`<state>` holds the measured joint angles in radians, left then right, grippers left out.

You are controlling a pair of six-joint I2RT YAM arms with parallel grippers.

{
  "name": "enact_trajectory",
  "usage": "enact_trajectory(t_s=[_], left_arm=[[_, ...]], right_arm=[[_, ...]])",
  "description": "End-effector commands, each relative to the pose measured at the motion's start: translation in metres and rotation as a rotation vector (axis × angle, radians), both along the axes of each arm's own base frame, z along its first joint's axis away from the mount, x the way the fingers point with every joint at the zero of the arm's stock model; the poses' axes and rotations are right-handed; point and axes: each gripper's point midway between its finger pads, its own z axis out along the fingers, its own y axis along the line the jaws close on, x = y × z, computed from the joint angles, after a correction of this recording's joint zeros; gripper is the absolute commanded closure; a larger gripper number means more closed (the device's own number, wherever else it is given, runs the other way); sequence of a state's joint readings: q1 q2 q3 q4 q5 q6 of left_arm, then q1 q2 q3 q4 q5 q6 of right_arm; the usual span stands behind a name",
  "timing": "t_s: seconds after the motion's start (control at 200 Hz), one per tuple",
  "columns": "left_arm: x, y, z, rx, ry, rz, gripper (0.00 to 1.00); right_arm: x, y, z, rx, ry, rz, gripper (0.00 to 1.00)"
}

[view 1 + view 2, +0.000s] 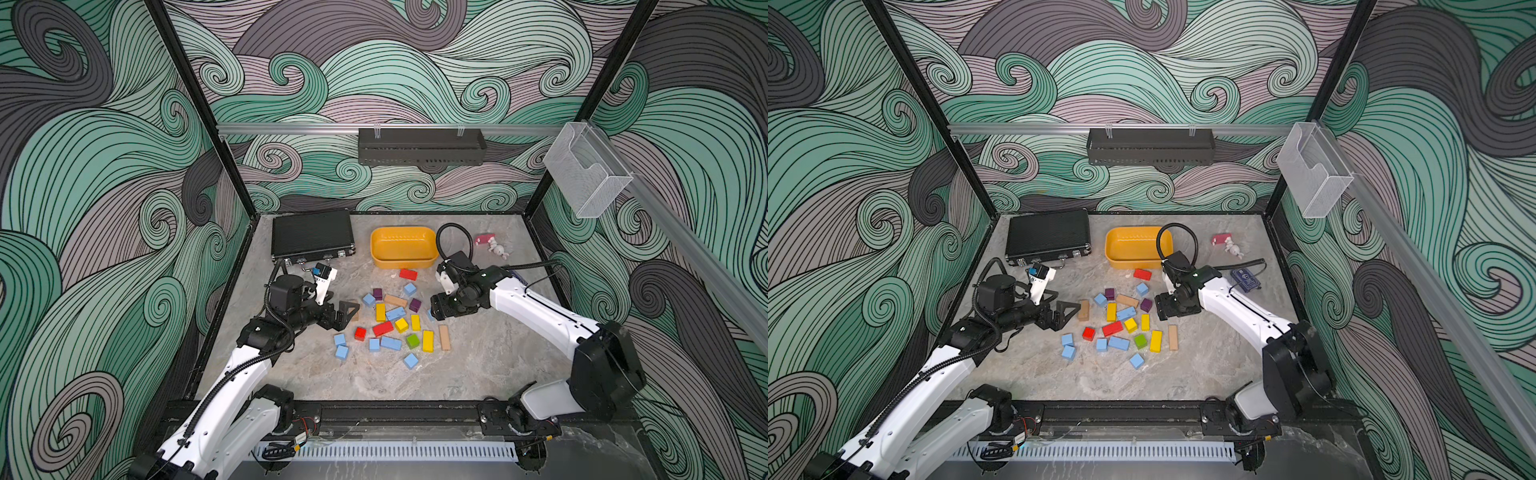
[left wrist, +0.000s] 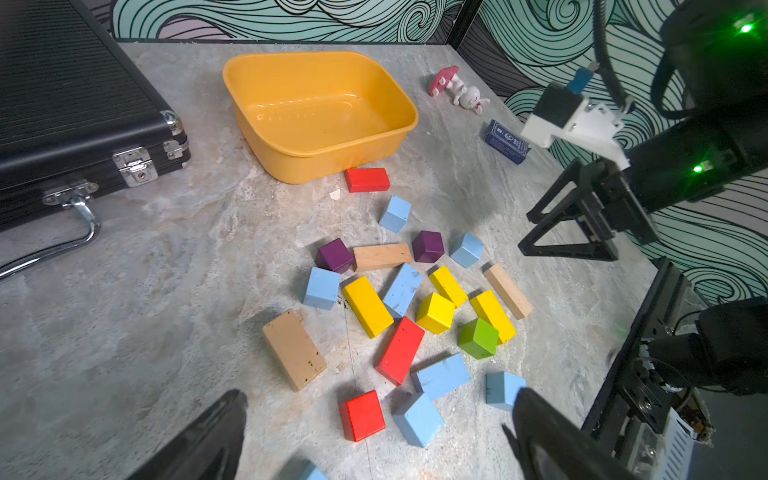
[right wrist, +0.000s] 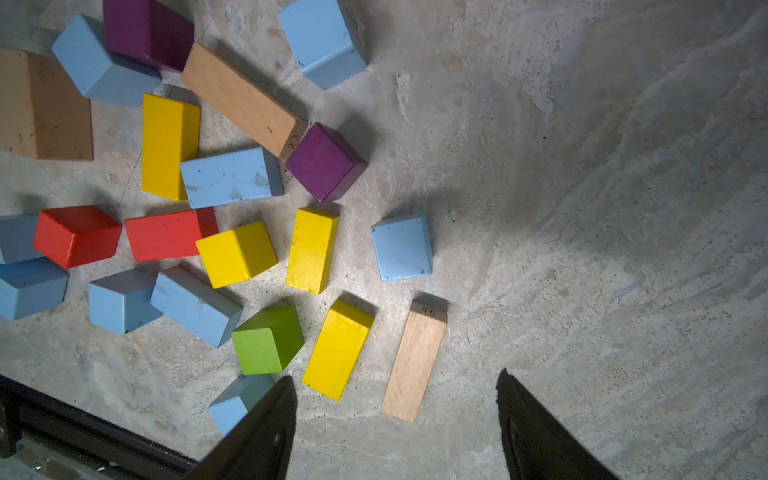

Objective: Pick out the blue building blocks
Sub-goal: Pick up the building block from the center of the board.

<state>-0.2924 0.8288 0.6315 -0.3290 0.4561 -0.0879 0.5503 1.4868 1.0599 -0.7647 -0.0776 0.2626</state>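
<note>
1. Right gripper (image 3: pixel 397 376): jaws apart with nothing between them, hovering above the table (image 3: pixel 602 208) at the edge of the block scatter. Closing before the jaws straddle a block would pinch air or flick the block away.
2. Below, in line between the jaws in the right wrist view: a tan bar (image 3: pixel 415 357), not wanted. A straight descent could land on it, or seize it in place of a blue piece.
3. Just ahead: the nearest of the blue building blocks, a lone cube (image 3: pixel 402 247) lying flat and touching nothing. It looks the easiest pick. However, a yellow bar (image 3: pixel 311 249) lies just beside it, on the side toward the other arm. A finger set down there could strike the bar and skew the cube.
4. Farther ahead: a blue bar (image 3: pixel 230 178) touching a second yellow bar (image 3: pixel 168 145), with a purple cube (image 3: pixel 326 162) near its end. No finger room shows on the touching side, so a grasp here would likely drag neighbours along.
5. Across the scatter: left gripper (image 1: pixel 1064 316), jaws wide apart and empty, facing further blue blocks (image 2: pixel 442 376). Both arms reaching into the same small patch risks contact between them.
6. Farthest: the yellow tub (image 2: pixel 316 166), empty and presumably the destination. Every blue block in view lies on the table. A dark blue packet (image 2: pixel 505 143) behind the right gripper could be mistaken for a target by colour.
</note>
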Motion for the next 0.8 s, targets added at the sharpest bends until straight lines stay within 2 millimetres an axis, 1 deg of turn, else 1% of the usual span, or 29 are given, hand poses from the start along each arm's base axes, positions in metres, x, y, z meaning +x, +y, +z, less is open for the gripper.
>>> enact_trajectory(t_s=[0.0,0.06,0.205,0.305,0.435,0.595,0.796], left_arm=[[0.008,-0.006,0.007,-0.021,-0.035,0.000,0.01],[0.010,-0.007,0.005,-0.019,-0.036,0.000,0.02],[0.013,-0.010,0.001,-0.013,-0.034,-0.004,0.02],[0.015,-0.011,0.000,-0.011,-0.038,-0.002,0.02],[0.016,-0.013,-0.003,-0.009,-0.036,-0.008,0.01],[0.015,-0.015,-0.005,-0.005,-0.044,-0.024,0.01],[0.012,-0.019,-0.008,0.003,-0.052,-0.053,0.01]], right_arm=[[0.016,0.003,-0.005,-0.028,-0.050,-0.009,0.26],[0.020,0.004,-0.010,-0.037,-0.055,-0.006,0.28],[0.029,0.006,-0.021,-0.060,-0.085,-0.008,0.29],[0.034,0.007,-0.029,-0.070,-0.094,-0.012,0.32],[0.035,0.009,-0.040,-0.078,-0.075,-0.012,0.35],[0.034,0.013,-0.049,-0.076,-0.058,-0.016,0.36],[0.035,0.011,-0.058,-0.101,-0.042,-0.027,0.43]])
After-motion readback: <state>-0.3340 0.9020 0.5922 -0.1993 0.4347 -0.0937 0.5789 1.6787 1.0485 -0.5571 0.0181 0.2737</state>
